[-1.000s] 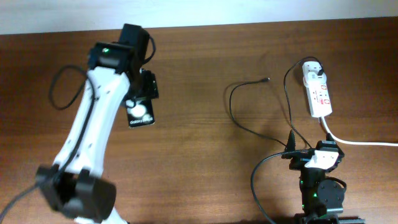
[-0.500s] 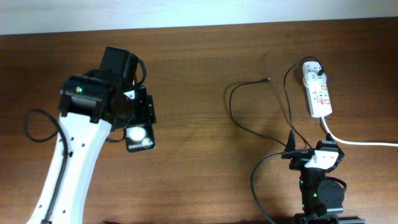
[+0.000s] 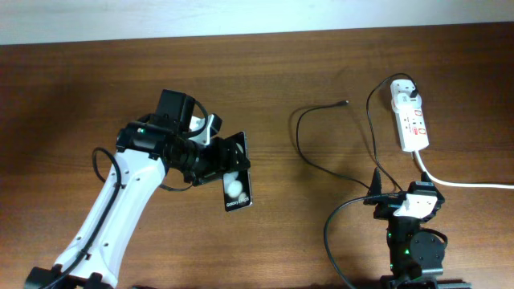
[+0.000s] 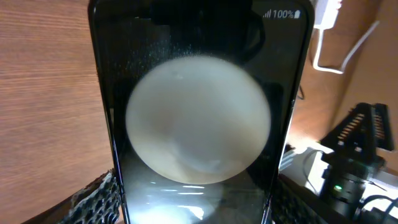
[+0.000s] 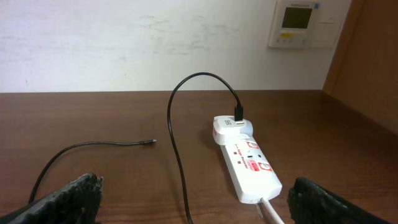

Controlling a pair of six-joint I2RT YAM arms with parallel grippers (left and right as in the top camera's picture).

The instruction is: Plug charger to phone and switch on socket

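My left gripper (image 3: pixel 210 160) is shut on the phone (image 3: pixel 234 183), a black slab with white round spots and tiny text at its near end, held above the table left of centre. In the left wrist view the phone (image 4: pixel 199 112) fills the frame between my fingers (image 4: pixel 93 202). The charger's thin black cable (image 3: pixel 301 132) lies right of centre, its connector tip (image 3: pixel 345 102) free on the table, its far end in a white plug (image 3: pixel 401 90) on the socket (image 3: pixel 413 124). My right gripper (image 3: pixel 408 205) is open and empty at the front right, facing the socket (image 5: pixel 252 168) and the cable (image 5: pixel 171 124).
The socket's thick white cord (image 3: pixel 470 185) runs off to the right edge. A wall with a thermostat panel (image 5: pixel 298 22) stands behind the table. The right gripper shows in the left wrist view.
My left arm has swung the phone from the back left rightwards and towards the front, closer to the table's centre. The right arm, cable and socket have not moved.
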